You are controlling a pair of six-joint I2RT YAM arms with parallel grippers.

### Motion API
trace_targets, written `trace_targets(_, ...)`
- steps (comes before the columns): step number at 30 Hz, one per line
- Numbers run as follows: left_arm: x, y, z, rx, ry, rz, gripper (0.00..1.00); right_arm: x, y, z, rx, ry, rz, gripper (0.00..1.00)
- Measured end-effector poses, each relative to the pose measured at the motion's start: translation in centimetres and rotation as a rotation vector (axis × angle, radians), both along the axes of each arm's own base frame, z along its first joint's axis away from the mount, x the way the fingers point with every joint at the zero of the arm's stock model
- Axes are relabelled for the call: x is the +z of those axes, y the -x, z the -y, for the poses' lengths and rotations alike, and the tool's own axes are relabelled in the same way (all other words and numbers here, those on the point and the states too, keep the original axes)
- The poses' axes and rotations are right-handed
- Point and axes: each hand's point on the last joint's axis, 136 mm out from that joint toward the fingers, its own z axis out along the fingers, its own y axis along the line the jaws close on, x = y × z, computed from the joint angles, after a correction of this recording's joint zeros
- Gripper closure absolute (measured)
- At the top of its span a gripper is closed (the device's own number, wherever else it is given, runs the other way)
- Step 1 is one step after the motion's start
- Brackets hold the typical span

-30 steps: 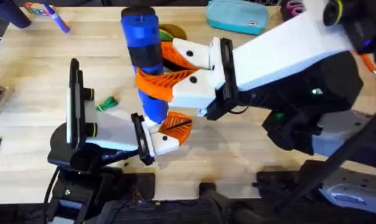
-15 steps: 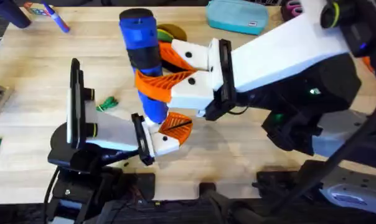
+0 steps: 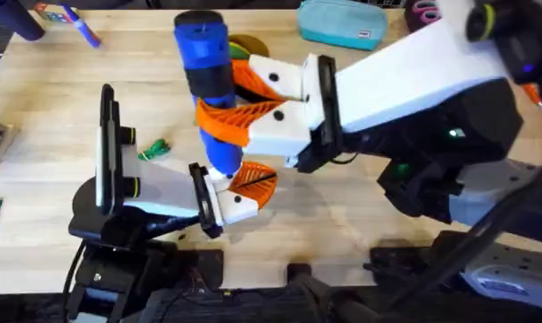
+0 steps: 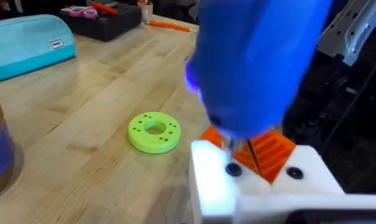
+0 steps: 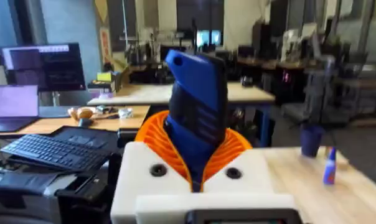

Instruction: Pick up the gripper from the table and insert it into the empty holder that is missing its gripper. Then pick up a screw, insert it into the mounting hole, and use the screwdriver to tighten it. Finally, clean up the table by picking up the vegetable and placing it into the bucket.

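Observation:
My right gripper [image 3: 215, 103] is shut on the blue screwdriver [image 3: 205, 54], holding it upright; in the right wrist view the orange fingers [image 5: 228, 146] clamp the screwdriver [image 5: 197, 93] from both sides. Its lower end comes down on the white holder [image 3: 233, 208] at the tip of my left arm. The orange ribbed gripper [image 3: 255, 182] sits in that holder. From the left wrist, the screwdriver [image 4: 256, 62] looms just above the holder [image 4: 263, 186], next to the orange gripper [image 4: 272, 152]. The green vegetable [image 3: 152, 150] lies on the table to the left.
A teal pouch [image 3: 341, 22] lies at the back. A blue marker [image 3: 81, 25] lies at the back left. A yellow-green round object [image 3: 251, 45] sits behind the screwdriver. A green ring [image 4: 154, 132] rests on the wood near the holder.

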Motion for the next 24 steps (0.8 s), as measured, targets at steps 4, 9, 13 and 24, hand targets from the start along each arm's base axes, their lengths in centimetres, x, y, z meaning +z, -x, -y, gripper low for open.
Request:
trace_targets(4, 0.0, 0.0, 0.0, 0.000, 0.000, 0.000, 0.989, 3.5, 0.6, 2.0, -0.020, -0.152, 0.127, 0.954)
trace_targets(9, 0.0, 0.0, 0.0, 0.000, 0.000, 0.000, 0.989, 5.0, 0.1, 3.1, -0.054, -0.198, 0.139, 0.956)
trace_targets(13, 0.0, 0.0, 0.0, 0.000, 0.000, 0.000, 0.989, 4.1, -0.7, 2.6, -0.057, -0.161, 0.086, 0.957)
trace_targets(24, 0.0, 0.0, 0.0, 0.000, 0.000, 0.000, 0.989, 2.1, -1.8, 1.7, -0.064, -0.082, -0.002, 0.956)
